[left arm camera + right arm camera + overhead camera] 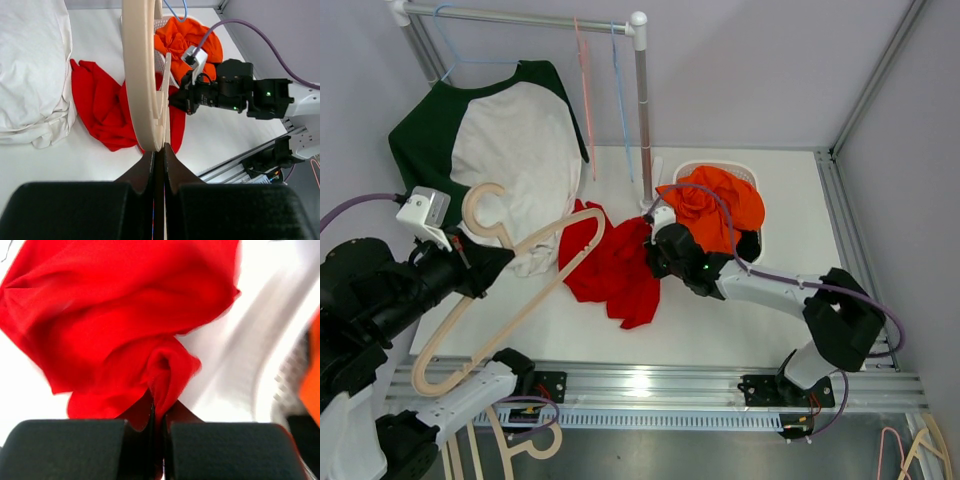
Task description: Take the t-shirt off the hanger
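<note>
mostly done: left gripper [503, 263] clamped on wooden hanger [520, 310] over the worktop's left edge, right gripper [159, 407] pinching red t-shirt [615, 270] heaped mid-worktop; hanger's far tip overlaps the cloth, can't tell if it's free.

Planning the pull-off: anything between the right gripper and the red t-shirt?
No. The right gripper is shut on a fold of the red t-shirt. The hanger, clamped in the left gripper, overlaps its upper edge; whether it's inside, can't tell.

Bright, even overhead light; soft shadows. Glare on the rail [640, 381] below the counter [600, 345]. Right wrist view: background right of the red t-shirt [115, 315] blurred.
</note>
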